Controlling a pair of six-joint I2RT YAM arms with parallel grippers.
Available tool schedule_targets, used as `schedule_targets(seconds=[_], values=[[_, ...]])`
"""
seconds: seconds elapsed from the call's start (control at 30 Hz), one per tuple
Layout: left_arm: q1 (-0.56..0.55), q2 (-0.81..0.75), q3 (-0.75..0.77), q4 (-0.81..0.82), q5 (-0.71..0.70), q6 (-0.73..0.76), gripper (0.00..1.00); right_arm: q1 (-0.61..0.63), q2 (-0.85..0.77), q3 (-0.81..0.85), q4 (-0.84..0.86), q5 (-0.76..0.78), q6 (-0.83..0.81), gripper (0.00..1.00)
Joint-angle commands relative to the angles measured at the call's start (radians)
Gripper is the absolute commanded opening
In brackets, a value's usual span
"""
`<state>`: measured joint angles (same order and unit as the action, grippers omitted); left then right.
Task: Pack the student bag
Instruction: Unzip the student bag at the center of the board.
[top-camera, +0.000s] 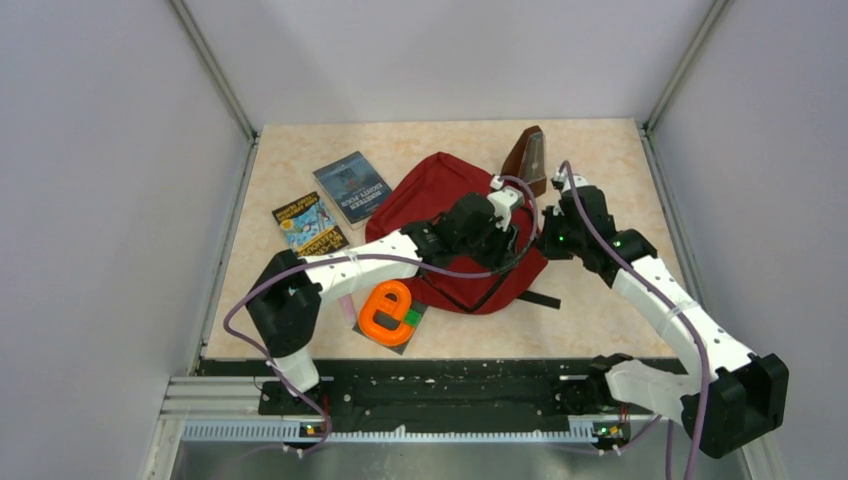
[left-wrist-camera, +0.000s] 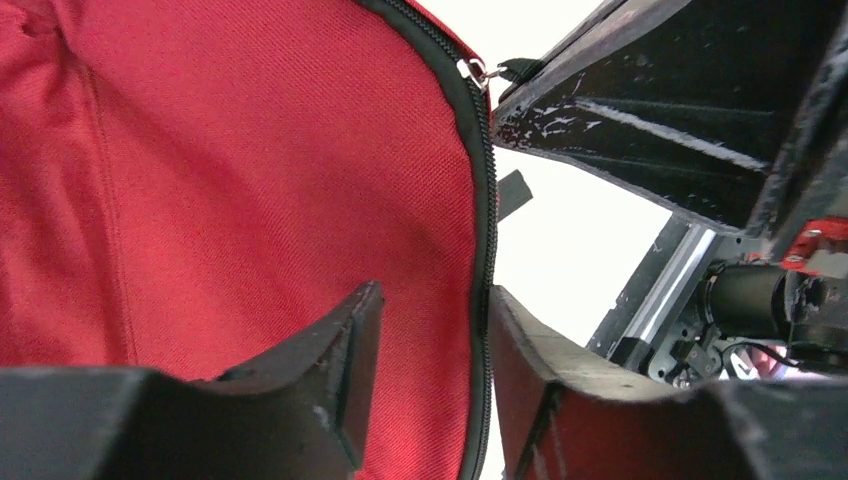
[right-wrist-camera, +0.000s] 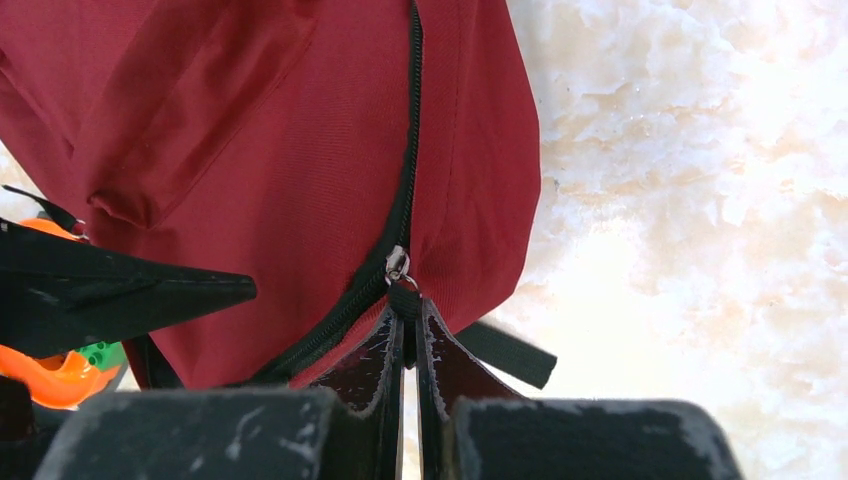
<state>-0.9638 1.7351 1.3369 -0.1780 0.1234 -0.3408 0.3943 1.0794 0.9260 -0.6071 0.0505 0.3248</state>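
The dark red student bag (top-camera: 440, 205) lies in the middle of the table. My left gripper (top-camera: 512, 232) is at its right edge. In the left wrist view the gripper (left-wrist-camera: 430, 300) is closing on the bag's fabric edge (left-wrist-camera: 250, 200), with the black zipper (left-wrist-camera: 487, 240) running between the fingers. My right gripper (top-camera: 546, 236) is just right of it. In the right wrist view the gripper (right-wrist-camera: 408, 315) is shut on the black zipper pull tab (right-wrist-camera: 405, 298) below the metal slider (right-wrist-camera: 397, 264). The zipper (right-wrist-camera: 408, 150) looks closed beyond the slider.
Two books (top-camera: 350, 187) (top-camera: 309, 224) lie left of the bag. An orange e-shaped toy (top-camera: 386, 311) sits on a dark grey piece at the front. A brown metronome (top-camera: 527, 160) stands behind the bag. A black strap (right-wrist-camera: 510, 352) trails on the table (right-wrist-camera: 700, 200).
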Motion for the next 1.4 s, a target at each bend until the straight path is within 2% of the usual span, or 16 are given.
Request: schedule_targets(seconds=[0.0,0.1,0.23,0.27,0.73,1.37], values=[[0.002,0.034,0.014,0.046,0.056,-0.001,0.44,-0.008,-0.023,0.061,-0.025,0.026,-0.039,0.0],[0.002,0.041,0.006,0.055,0.088,0.005,0.34,-0.007,0.0,0.094,-0.033,0.034,-0.101,0.0],[0.002,0.035,-0.021,0.073,0.148,0.011,0.01,-0.008,0.067,0.145,-0.064,0.085,-0.138,0.0],[0.002,0.028,-0.029,0.063,0.15,0.015,0.0,-0.008,0.087,0.163,-0.075,0.105,-0.147,0.0],[-0.003,-0.053,-0.156,-0.017,0.165,0.048,0.0,-0.008,0.377,0.389,-0.128,0.153,-0.252,0.0],[-0.016,-0.192,-0.261,-0.086,0.076,0.066,0.0,-0.011,0.729,0.649,-0.167,0.195,-0.393,0.0]])
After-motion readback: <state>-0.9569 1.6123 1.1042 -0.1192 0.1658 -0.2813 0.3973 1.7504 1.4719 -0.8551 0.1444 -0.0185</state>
